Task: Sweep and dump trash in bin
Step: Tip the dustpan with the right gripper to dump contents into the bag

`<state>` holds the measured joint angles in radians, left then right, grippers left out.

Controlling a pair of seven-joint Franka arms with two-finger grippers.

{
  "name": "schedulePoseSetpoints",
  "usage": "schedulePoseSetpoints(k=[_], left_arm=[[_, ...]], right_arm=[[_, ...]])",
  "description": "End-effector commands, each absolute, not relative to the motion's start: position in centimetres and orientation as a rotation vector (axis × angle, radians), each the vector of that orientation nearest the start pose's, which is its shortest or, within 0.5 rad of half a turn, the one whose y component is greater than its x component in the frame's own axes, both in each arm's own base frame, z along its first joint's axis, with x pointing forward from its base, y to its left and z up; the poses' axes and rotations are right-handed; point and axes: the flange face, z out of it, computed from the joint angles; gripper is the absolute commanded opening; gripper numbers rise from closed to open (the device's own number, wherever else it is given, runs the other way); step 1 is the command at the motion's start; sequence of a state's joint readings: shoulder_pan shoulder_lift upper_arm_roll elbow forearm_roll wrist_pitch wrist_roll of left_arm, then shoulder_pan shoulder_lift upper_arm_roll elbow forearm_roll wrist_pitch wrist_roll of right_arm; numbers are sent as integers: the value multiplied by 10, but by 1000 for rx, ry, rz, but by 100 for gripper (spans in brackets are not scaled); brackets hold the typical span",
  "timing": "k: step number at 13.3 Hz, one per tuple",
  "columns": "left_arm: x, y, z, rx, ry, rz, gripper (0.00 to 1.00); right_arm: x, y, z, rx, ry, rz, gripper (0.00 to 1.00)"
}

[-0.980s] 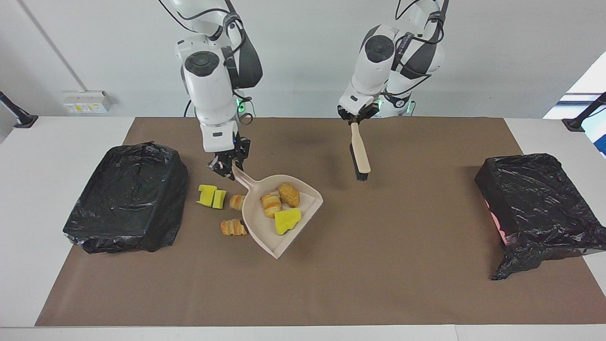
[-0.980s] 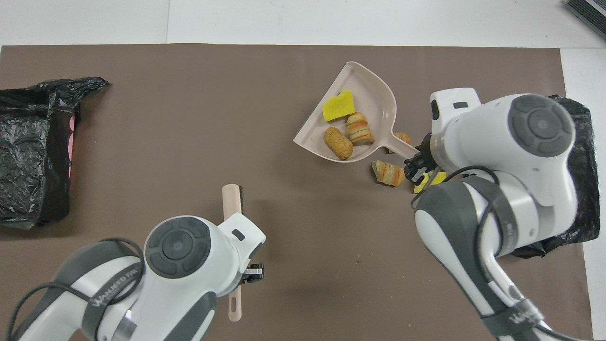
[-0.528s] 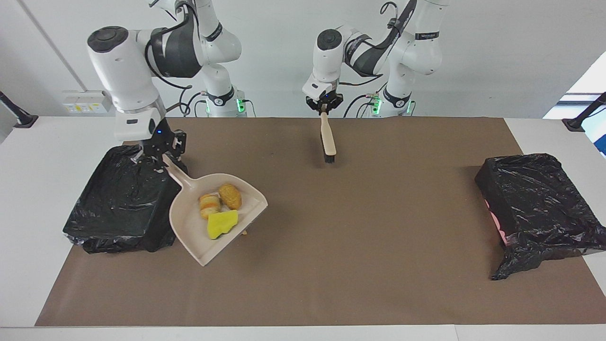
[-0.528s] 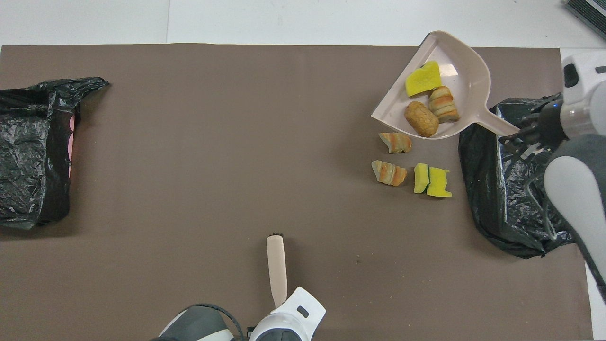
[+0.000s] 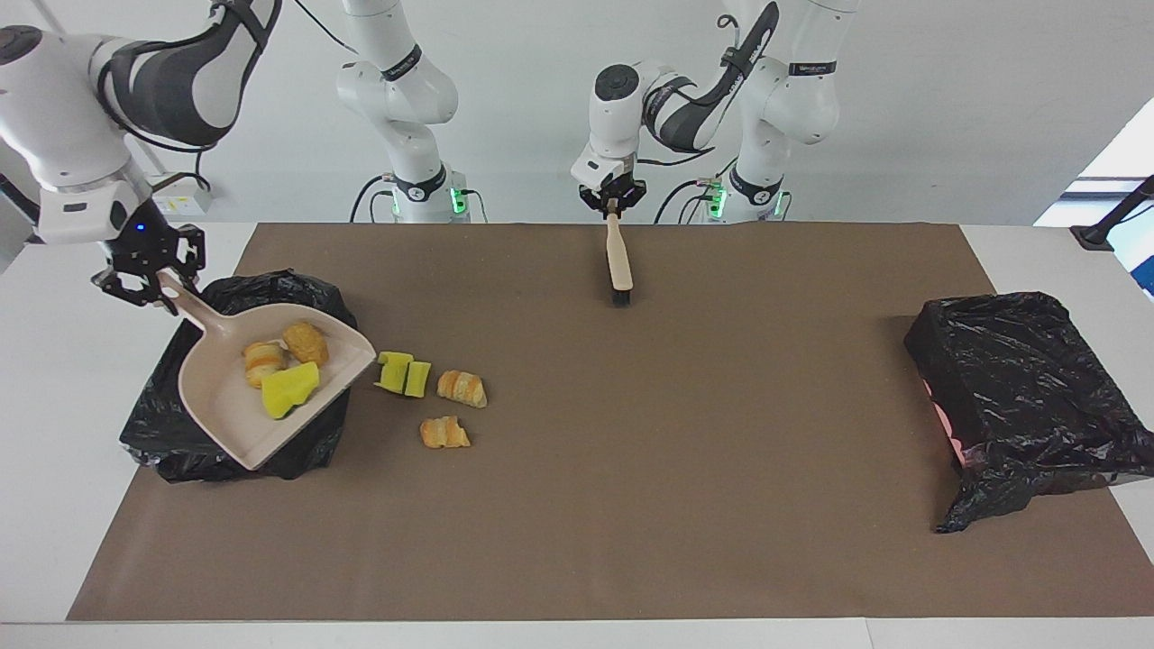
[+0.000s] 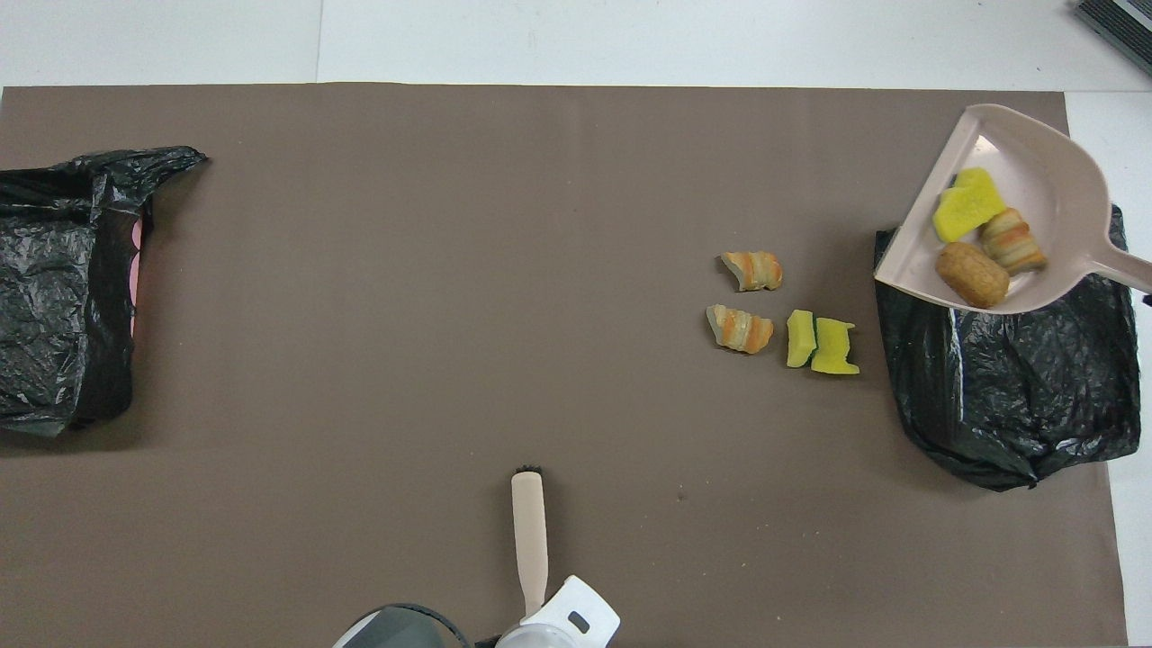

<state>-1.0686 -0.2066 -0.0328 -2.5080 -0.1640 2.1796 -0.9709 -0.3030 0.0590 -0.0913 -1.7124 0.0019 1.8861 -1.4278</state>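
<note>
There, the right claw (image 5: 160, 287) was clamped on the handle of the beige dustpan (image 5: 230, 415), held up over the black-bagged bin (image 5: 311, 297) at the right arm's end of the worktop (image 5: 54, 469). The right arm swung out wide from its base, elbow high, forearm dropping to the claw above the bin's edge. The pan sloped away from the claw, its open lip lower than the handle. In it lay three bits of the trash (image 5: 281, 365): a yellow spongy chunk (image 6: 965, 205), a striped bread piece (image 6: 1012, 241) and a brown roll (image 6: 972, 274), gathered in the middle of the pan, just off the claw. More trash sat on the brown mat (image 5: 631, 451) beside the bin: two yellow chunks (image 5: 403, 373) touching each other and two striped pieces (image 5: 462, 388) a little toward the left arm's end.

The left claw (image 5: 613, 204) was closed on the handle of the brush (image 5: 618, 261), hanging bristles-down over the mat's edge nearest the robots, well apart from the trash. A second bagged bin (image 5: 1019, 379) stood at the left arm's end.
</note>
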Motion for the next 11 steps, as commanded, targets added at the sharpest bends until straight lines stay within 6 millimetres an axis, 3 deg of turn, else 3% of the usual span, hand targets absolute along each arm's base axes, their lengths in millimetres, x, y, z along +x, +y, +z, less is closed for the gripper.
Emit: schedulePoseSetpoints(k=[1,3,7,8,10,11], left_arm=[[184,-383,344,-3101,40,264,0],[185,-383,343,-3102,63,264,0],[189,-381,340,-3103,86,306,6],[190,-380,340,-3104,82,307,21],[191,-379,340,-3097,63,316,28],[192,-380,339,-3096,56,318,50]], right_arm=[[531,-266,563,-2775,-1732,-48,0],[521,-287,568,-2776,-1859,92,0],[519,-293,568,-2637,-2145,301,0],[519,-294,568,-2606,-2189,326,0],[516,-293,565,-2527,-2299,401,0],[518,-290,564,-2499,-2373,478,0]])
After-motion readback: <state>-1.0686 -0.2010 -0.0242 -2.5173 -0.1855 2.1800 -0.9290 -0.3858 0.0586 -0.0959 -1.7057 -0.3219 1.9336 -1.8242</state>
